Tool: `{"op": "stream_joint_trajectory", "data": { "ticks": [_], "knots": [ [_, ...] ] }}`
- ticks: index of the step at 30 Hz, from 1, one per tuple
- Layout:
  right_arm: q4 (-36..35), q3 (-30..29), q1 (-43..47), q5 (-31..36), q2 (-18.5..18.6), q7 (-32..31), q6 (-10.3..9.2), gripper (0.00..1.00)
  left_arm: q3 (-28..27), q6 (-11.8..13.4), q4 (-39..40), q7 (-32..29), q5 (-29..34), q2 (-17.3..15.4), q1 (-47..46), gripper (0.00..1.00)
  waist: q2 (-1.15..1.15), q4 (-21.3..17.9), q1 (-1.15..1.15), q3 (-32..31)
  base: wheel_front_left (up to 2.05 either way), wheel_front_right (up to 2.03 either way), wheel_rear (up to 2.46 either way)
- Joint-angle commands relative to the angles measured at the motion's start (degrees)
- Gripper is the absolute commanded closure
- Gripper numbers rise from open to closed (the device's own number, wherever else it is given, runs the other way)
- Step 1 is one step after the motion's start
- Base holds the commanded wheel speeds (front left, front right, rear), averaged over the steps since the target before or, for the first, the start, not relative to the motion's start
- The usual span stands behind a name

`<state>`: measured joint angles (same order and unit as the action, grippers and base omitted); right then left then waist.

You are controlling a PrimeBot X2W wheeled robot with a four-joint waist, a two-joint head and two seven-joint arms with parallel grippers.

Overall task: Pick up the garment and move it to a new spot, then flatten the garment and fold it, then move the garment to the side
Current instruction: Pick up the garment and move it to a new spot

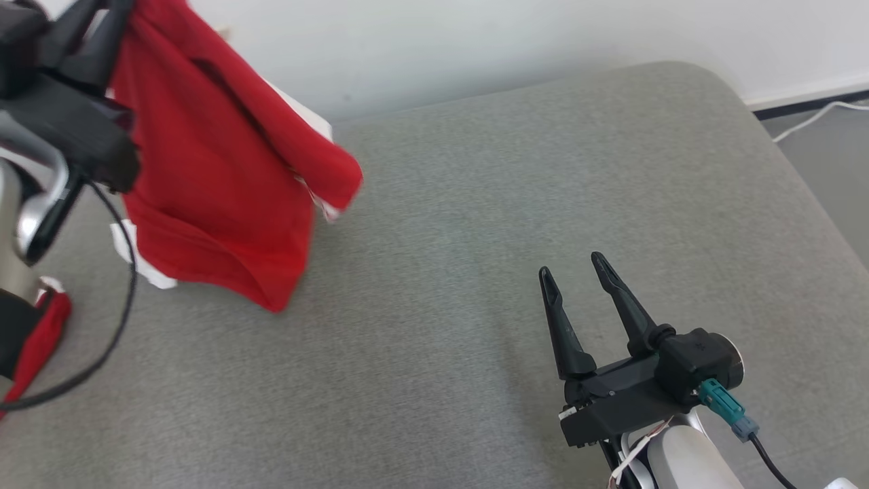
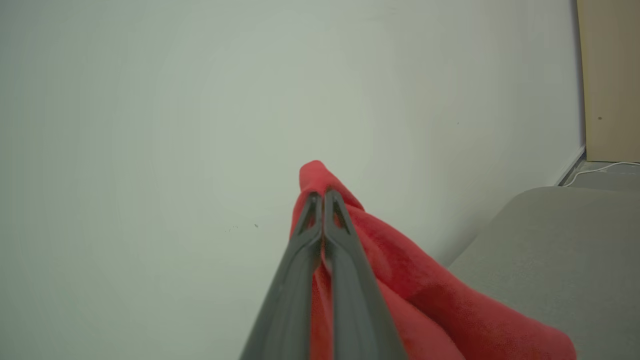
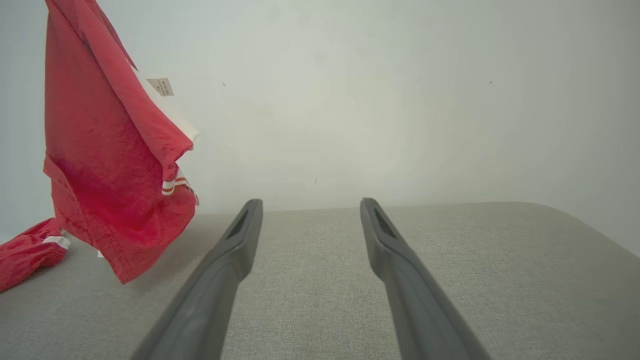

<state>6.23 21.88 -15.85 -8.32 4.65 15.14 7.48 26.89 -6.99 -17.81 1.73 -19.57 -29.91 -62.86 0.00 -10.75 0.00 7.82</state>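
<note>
A red garment (image 1: 217, 170) with white trim is held up at the upper left of the head view, hanging over the grey cushion (image 1: 475, 258). Its top fold is pinched between the pressed-together fingers of the left gripper (image 2: 322, 196). At the lower right, the right gripper (image 1: 572, 265) is seen spread wide and empty, well apart from the garment. More red cloth (image 3: 30, 247) is seen lying at the cushion's left edge.

Red garment (image 1: 217, 183) aloft in left end effector (image 1: 88, 27); right end effector (image 1: 571, 265) splayed.
</note>
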Motion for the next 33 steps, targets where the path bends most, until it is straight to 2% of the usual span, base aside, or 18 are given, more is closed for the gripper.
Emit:
{"op": "stream_joint_trajectory", "data": {
  "ticks": [1, 9, 17, 25, 30, 33],
  "knots": [
    [-0.2, -0.2, 0.7, 0.1, -0.3, 0.2, 0.02, 0.0, 0.4, 0.1, 1.8, -0.5, -0.6, 0.3, 1.0, 1.0, 0.0, -1.7, 0.0, 0.2, 0.0, 0.0, 0.0],
    [-0.8, -0.8, 1.0, 0.5, -0.9, 0.2, 0.02, 0.0, 3.5, 0.4, 12.6, -4.4, -1.3, 2.6, 2.8, 1.0, 0.0, -4.1, 0.0, 0.6, 0.0, 0.0, 0.0],
    [-1.5, -1.6, 1.3, 1.0, -1.3, 0.2, 0.02, 0.0, 5.7, 1.7, 19.4, -5.4, -3.2, 5.1, 7.2, 1.0, 0.0, -4.2, 0.0, 1.2, 0.0, 0.0, 0.0],
    [-1.3, -2.0, 0.9, 1.2, -1.4, 0.2, 0.02, 0.0, 6.6, 3.5, 18.0, -3.7, -5.0, 4.8, 15.2, 1.0, 0.0, -2.6, 0.0, 1.5, 0.0, 0.0, 0.0],
    [-0.8, -2.0, 0.7, 1.3, -1.2, 0.2, 0.02, 0.0, 6.6, 4.2, 14.5, -1.0, -6.8, 4.7, 20.7, 1.0, 0.0, -1.2, 0.0, 1.3, 0.0, 0.0, 0.0],
    [-0.6, -1.7, 0.5, 1.4, -0.9, 0.2, 0.02, 0.0, 7.0, 3.8, 11.1, 1.2, -7.4, 5.1, 23.0, 1.0, 0.0, -0.4, 0.0, 1.2, 0.0, 0.0, 0.0]
  ]
}}
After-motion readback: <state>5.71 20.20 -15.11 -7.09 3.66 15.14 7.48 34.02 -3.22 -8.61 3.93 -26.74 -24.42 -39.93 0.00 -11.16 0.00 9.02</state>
